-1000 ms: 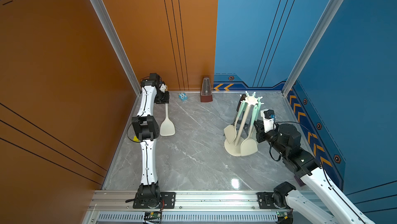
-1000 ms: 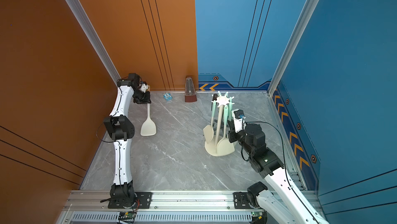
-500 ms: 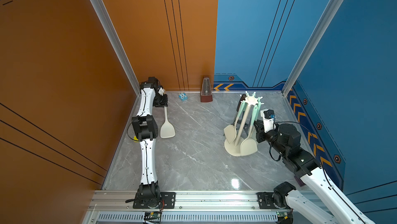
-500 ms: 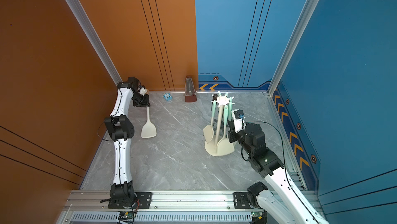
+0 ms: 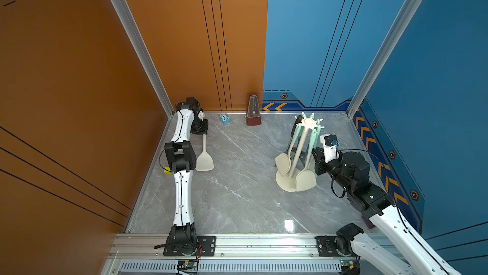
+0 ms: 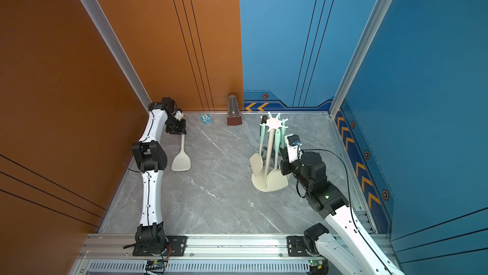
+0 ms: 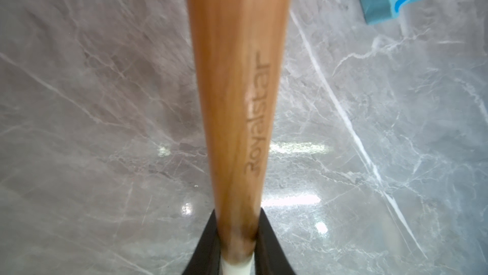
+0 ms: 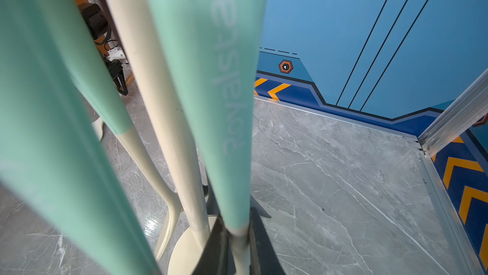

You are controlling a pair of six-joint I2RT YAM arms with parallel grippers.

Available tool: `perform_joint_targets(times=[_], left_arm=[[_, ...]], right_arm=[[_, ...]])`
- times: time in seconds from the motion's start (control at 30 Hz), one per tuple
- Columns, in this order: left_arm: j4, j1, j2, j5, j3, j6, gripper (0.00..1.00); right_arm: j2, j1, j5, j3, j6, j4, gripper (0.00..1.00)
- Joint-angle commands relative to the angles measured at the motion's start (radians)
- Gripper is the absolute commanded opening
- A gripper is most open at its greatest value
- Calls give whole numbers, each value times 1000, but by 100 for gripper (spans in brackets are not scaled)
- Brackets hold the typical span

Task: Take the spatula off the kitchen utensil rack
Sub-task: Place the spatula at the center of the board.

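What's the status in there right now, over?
Left end effector shut on wooden spatula, off rack. Right end effector shut on mint utensil, hanging on rack. Nothing in the way.

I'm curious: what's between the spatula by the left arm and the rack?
Nothing: bare marble table between the spatula and the kitchen utensil rack, in both top views.

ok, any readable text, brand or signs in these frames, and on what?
"Royalstar": burned into the wooden spatula handle, left wrist view.
"Royalstar": faint pale print on the mint handle, right wrist view; the end letters are blurred.
Orange chevrons: arrow signs on the blue wall strip, no words.
Metronome scale and the white arm logo: too small to read.
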State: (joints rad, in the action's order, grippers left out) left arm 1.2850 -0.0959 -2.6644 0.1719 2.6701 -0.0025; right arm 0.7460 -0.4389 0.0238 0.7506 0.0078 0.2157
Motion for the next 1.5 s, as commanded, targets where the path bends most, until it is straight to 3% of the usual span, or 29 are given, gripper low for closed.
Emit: perform_joint_targets(times=[0.0,0.63,0.8,0.97,1.2,1.47], left_arm=[[39,15,-25,-68,-27,42,0],[38,4,-56,-98,-51,51,2],[37,1,-54,-89,-71,49,14],[37,-3,-47,-85,-76,47,18],[37,-4,-31,-87,-84,60,40],[36,8,12,-104,-61,80,45]], right_arm=[[10,3,31,-24,35,63,15],[16,3,32,-24,36,63,15],[18,3,31,-23,37,63,15],[19,3,28,-21,37,61,15],[16,3,27,-20,37,60,15],[7,2,28,-23,38,63,15]])
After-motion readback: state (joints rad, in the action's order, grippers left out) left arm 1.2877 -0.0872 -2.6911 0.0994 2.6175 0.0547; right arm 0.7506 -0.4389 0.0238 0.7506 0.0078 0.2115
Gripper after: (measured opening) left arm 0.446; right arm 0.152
